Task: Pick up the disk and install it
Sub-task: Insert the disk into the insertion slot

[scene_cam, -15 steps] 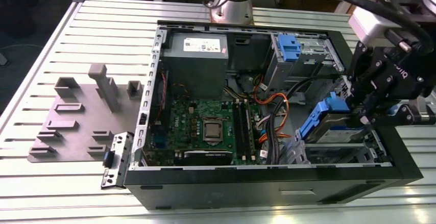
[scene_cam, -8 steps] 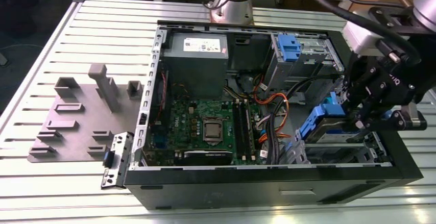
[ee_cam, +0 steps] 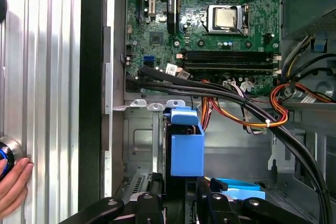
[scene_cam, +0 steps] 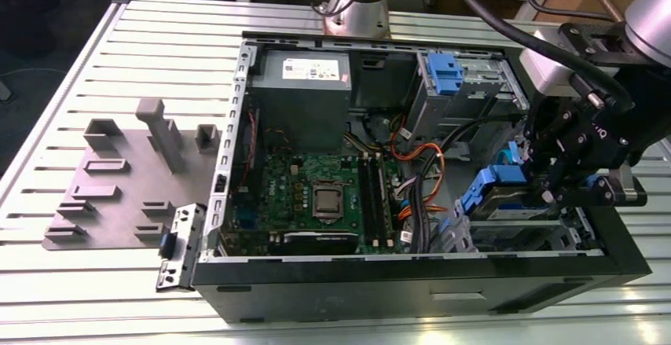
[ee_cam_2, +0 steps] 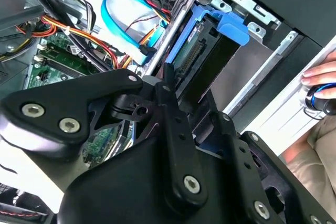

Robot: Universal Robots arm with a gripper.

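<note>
Pincer (scene_cam: 554, 194) sits low over the open computer case (scene_cam: 419, 278), at about 4 o'clock from the motherboard (scene_cam: 314, 196) in the exterior view. It is drawn narrow on the disk (ee_cam: 186, 150), which stands on edge between the jaws, blue carrier outward. The disk is part-way down in the grey drive cage (ee_cam: 137, 140) at that corner and is judged not seated. Risk 1: the disk looks slightly off square to the cage in the second wrist view, so a carrier rail could catch the cage lip and jam or twist in the grip. Risk 2: the orange-and-black cable bundle (ee_cam: 247, 111) and the blue data cable (ee_cam_2: 118, 19) lie just beside the cage, and either could be pinched under the drive or snagged by the linkage. Risk 3: a person's hand (ee_cam_2: 321, 74) rests on the counter (scene_cam: 137, 54) just outside the case wall, near the arm's working space. Hard to make out: black linkage covers the contact between pincer and drive in both wrist views. The drive's broad faces are turned away. How deep the disk sits, and whether its rails have met the cage slots, cannot be told. The hand is cut off at the frame edge.
</note>
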